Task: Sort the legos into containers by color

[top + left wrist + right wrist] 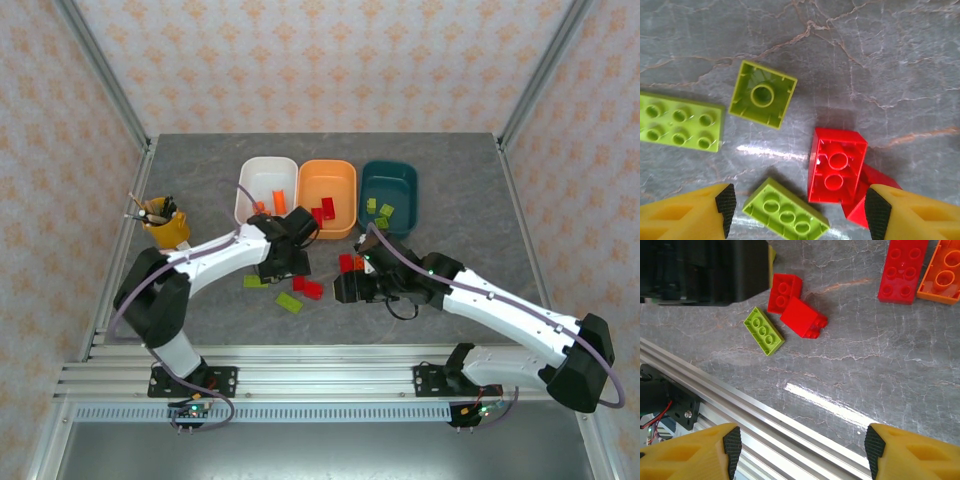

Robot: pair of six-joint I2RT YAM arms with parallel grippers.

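Legos (836, 171) beneath open left tool (801, 209)

white tub (258, 178) | orange tub (325, 185) | dark teal tub (392, 186) | red brick (836, 167) | lime green brick (763, 95) | orange brick (942, 272) | table (470, 220) grey, marble veins | left gripper fingers (680, 217) yellow, pads (726, 202) black | wall (330, 60) pale, orange flower pattern

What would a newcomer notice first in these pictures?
A white plastic tub, an orange tub and a dark teal tub stand in a row. Nearer, red plastic bricks and lime green bricks lie scattered on the grey marbled table. The left gripper hangs open over them.
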